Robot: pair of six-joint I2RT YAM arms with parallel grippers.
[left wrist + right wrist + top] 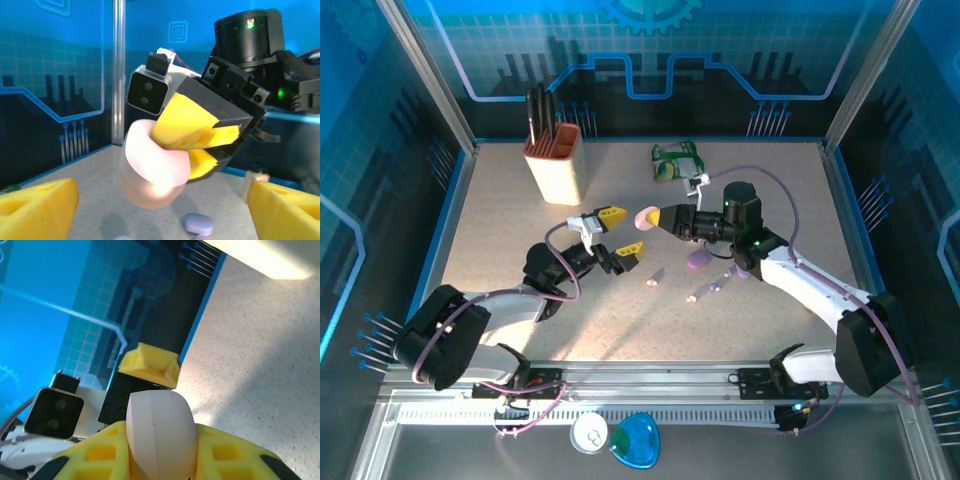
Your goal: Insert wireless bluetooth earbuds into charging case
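Speckled beige table (pixel 483 249), with a tan knife block (pixel 555 165) at its far left. Right of the block and nearer me, the left gripper (pixel 620 233) stands wide, holding nothing. Farther right of the block, the right gripper (pixel 660 217) clamps a pale pink pebble-shaped plastic case (pixel 646 217), which I see raised above the table. A lilac pebble case (pixel 698 260) lies farther right again. Tiny pale plastic earbuds (pixel 653 281) lie loose on the table, right of the block and nearer me.

From above the earbuds (pixel 651 283) are too tiny for me to read; in my right wrist view the pink case (pixel 159 435) runs off the bottom edge
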